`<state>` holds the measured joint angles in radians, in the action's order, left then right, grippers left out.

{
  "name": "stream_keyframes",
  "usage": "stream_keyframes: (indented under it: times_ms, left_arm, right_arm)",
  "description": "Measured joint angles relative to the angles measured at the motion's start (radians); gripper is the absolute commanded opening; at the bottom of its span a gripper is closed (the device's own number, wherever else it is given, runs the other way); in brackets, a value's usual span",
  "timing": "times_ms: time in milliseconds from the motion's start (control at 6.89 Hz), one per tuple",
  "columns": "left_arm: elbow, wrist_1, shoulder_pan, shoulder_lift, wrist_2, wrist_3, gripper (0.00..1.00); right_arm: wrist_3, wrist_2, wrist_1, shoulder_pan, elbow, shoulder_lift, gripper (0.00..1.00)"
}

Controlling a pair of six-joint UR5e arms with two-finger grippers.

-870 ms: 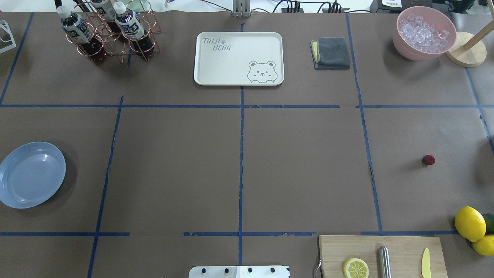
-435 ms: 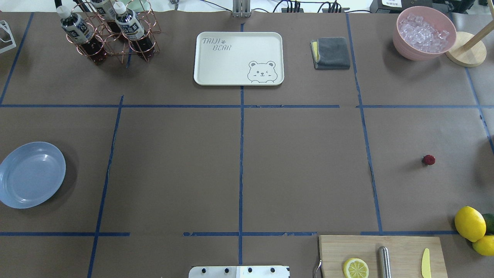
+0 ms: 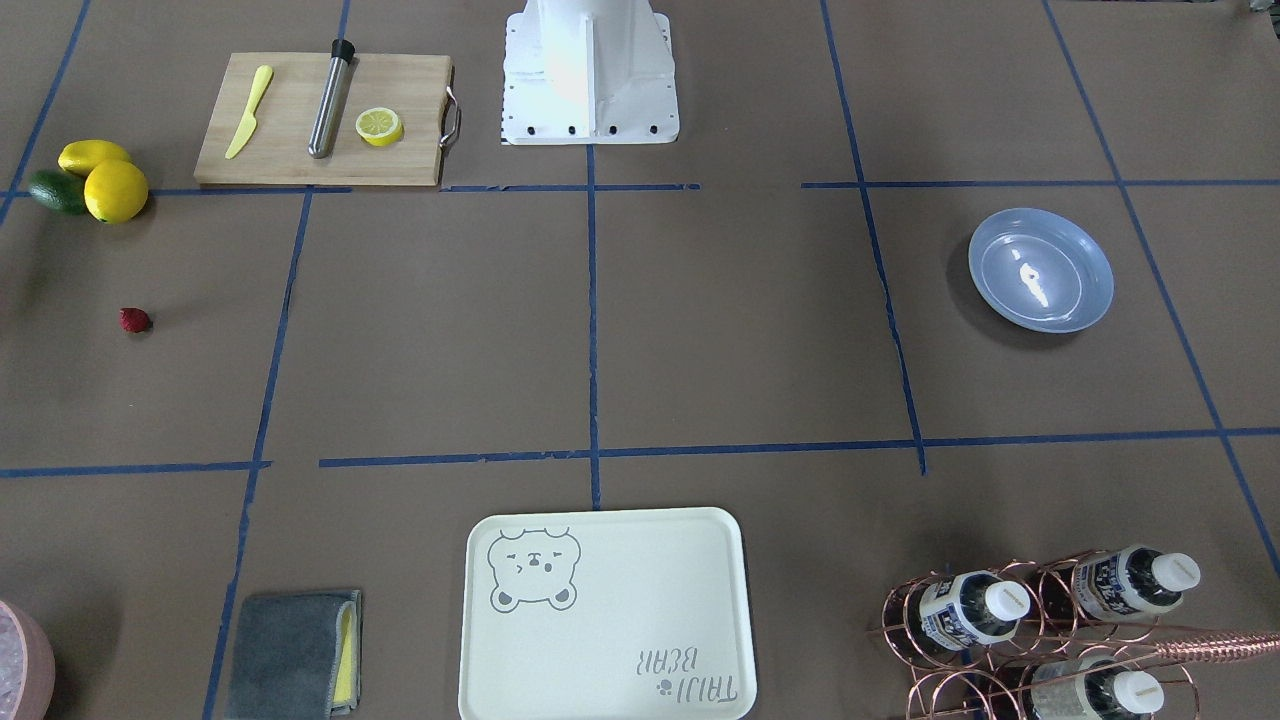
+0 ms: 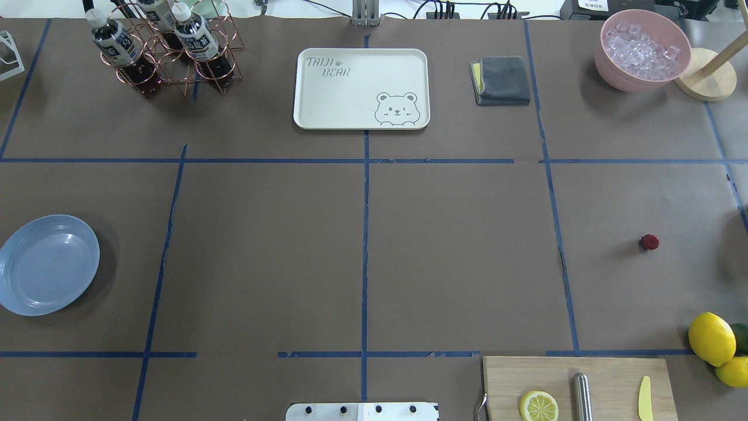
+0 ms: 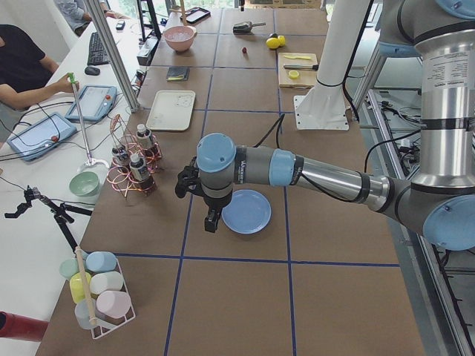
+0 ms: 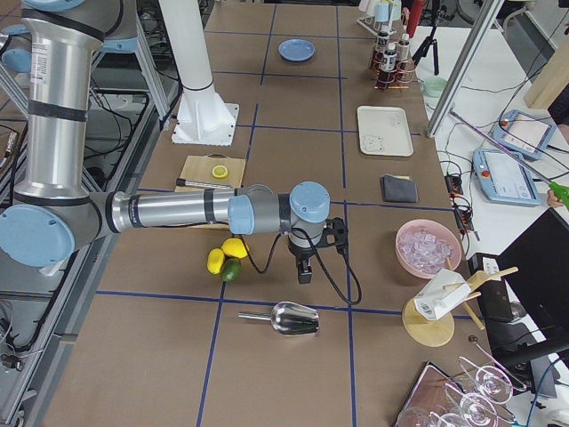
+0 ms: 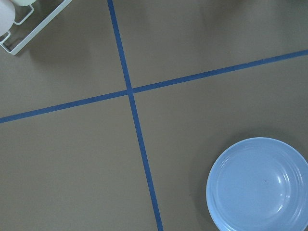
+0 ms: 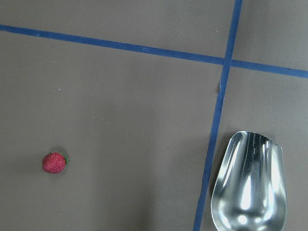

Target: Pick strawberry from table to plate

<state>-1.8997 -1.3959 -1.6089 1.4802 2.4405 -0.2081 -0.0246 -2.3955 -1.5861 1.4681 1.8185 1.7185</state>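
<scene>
brown paper crossed with blue tape covers the surface [image 4: 456, 245], and the wooden cutting board [image 4: 608, 374] at the robot's near edge serves as the landmark. the lemons [image 4: 711, 338] sit just beside the board's right end. the strawberry [image 4: 649, 242] lies beyond the board's right part, alone on bare paper and touching nothing, which i judge leaves room for fingers to come down on either side of it.

it is a tiny dark-red berry with a bumpy skin and a speck of green at one end, lying on its side over a faint shadow.

the right gripper [image 6: 304, 271] hangs above the surface out past the board's right end, near the lemons and a metal scoop [image 8: 250, 183]. its wrist camera looks straight down on the berry, so this arm seems posed for the pick. whether it is open or closed i cannot tell.

the plate [image 4: 48, 264] rests well apart from the board, far off past its left end, and holds nothing. the left gripper [image 5: 211, 220] hovers just beside it, perhaps to receive or watch. its state i cannot tell either.

across from the board stands the cream tray [image 4: 361, 88].
</scene>
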Motion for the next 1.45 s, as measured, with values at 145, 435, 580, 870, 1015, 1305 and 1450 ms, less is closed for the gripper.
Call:
stream_keyframes:
  times_ms: [145, 435, 580, 870, 1015, 1305, 1450]
  left_arm:
    - [0.018, -0.023, 0.0, 0.0, 0.004, -0.004, 1.0]
    - [0.037, -0.076, 0.003, -0.004, 0.008, -0.002, 1.0]
    - [0.048, -0.088, 0.007, -0.005, 0.01, -0.002, 1.0]
    - [0.103, -0.199, 0.066, -0.006, 0.024, 0.013, 1.0]
    - [0.14, -0.29, 0.122, -0.008, 0.026, 0.071, 1.0]
    - [0.225, -0.466, 0.24, -0.023, -0.001, 0.261, 0.99]
    - [0.26, -0.525, 0.307, -0.027, -0.033, 0.351, 0.98]
  right_arm:
    - [0.0, -0.001, 0.0, 0.0, -0.001, 0.0, 1.0]
    - [0.0, -0.018, 0.004, 0.0, -0.005, 0.001, 1.0]
    - [0.0, -0.026, 0.006, 0.0, -0.006, 0.001, 1.0]
    - [0.0, -0.03, 0.006, -0.001, -0.006, 0.001, 1.0]
    - [0.0, -0.031, 0.006, -0.001, -0.006, 0.001, 1.0]
    - [0.0, -0.031, 0.007, -0.002, -0.006, -0.002, 1.0]
    - [0.0, -0.031, 0.007, -0.002, -0.007, -0.003, 1.0]
